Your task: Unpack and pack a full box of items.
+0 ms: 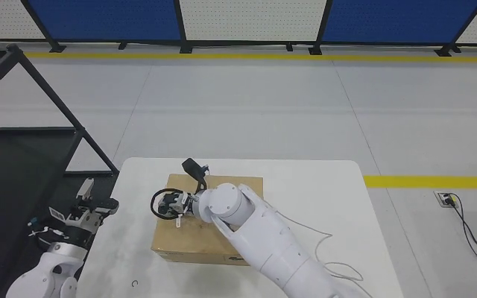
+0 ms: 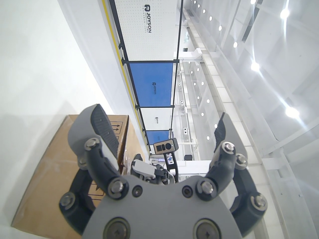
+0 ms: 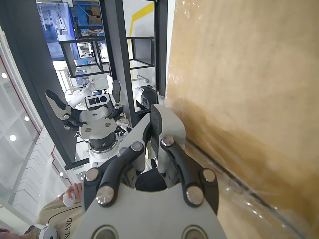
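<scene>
- A closed cardboard box [image 1: 195, 242] sits on the left half of a white table [image 1: 320, 194], its top flaps shut and a strip of clear tape [image 3: 224, 170] running along the seam.
- The right gripper [image 1: 165, 203] hangs over the box's top at the edge nearest the left arm, with the right arm stretched across the lid from the robot's side.
- In the right wrist view its fingers [image 3: 169, 125] are pressed together just beside the taped cardboard. Whether anything is caught between them cannot be told.
- The left gripper [image 2: 162, 123] is held off the table's left edge, well apart from the box and higher than its top.
- Its fingers [image 2: 102, 123] are spread wide with nothing between them, the dark ribbed pads facing each other.
- A thin white cable [image 1: 328, 246] loops across the table on the right side of the box, and a small dark ring [image 1: 134, 283] lies near the table's front left corner.
- A black metal frame [image 1: 45, 97] stands on the floor to the left of the table, and a yellow line [image 1: 417, 181] marks the floor on the right.
</scene>
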### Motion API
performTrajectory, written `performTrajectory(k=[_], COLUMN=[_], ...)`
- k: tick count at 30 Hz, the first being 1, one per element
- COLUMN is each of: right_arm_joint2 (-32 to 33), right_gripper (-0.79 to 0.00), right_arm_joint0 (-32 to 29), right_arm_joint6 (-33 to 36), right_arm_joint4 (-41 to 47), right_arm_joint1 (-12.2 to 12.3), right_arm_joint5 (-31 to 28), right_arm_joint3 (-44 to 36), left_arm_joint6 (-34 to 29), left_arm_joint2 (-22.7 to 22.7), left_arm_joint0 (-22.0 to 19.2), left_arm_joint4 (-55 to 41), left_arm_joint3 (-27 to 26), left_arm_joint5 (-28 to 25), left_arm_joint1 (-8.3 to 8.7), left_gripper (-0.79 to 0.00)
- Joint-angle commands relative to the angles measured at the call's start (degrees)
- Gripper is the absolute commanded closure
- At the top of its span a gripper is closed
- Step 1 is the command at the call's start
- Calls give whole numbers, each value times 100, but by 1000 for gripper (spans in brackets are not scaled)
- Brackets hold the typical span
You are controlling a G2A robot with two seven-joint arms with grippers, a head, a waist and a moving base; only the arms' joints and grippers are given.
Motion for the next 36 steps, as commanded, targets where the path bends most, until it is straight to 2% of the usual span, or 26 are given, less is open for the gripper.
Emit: performTrajectory(k=[1, 5, 9, 13, 20, 27, 36], right_arm_joint2=[-69, -121, -45, 93, 325, 818, 1503], right_gripper=[0, 0, 0, 0, 0, 0, 0], right_arm_joint0=[108, 282, 361, 292, -37, -839, -2224], right_arm_joint6=[-21, 0, -47, -188, -387, -506, -205], right_arm_joint4=[1, 53, 81, 62, -196, -459, -1483], right_arm_joint1=[-85, -220, -250, -193, 24, 393, 912], right_arm_joint5=[16, 58, 6, -123, 144, 309, 1143], right_arm_joint3=[197, 577, 876, 962, 611, -834, -3429], left_arm_joint6=[3, -15, -87, -186, -394, -552, -582], left_arm_joint2=[-24, -44, -18, 57, 173, 351, 462], left_arm_joint0=[21, 40, 2, -141, -465, -702, -784], left_arm_joint4=[-22, -42, -31, 60, 235, 378, 444], left_arm_joint3=[-2, -10, 15, 63, 191, 312, 318], left_arm_joint5=[-14, -20, 7, 40, 142, 211, 236], left_arm_joint1=[-3, -7, -8, -4, 15, 20, 18], left_gripper=[-785, -785, -785, -785, -785, -785, -785])
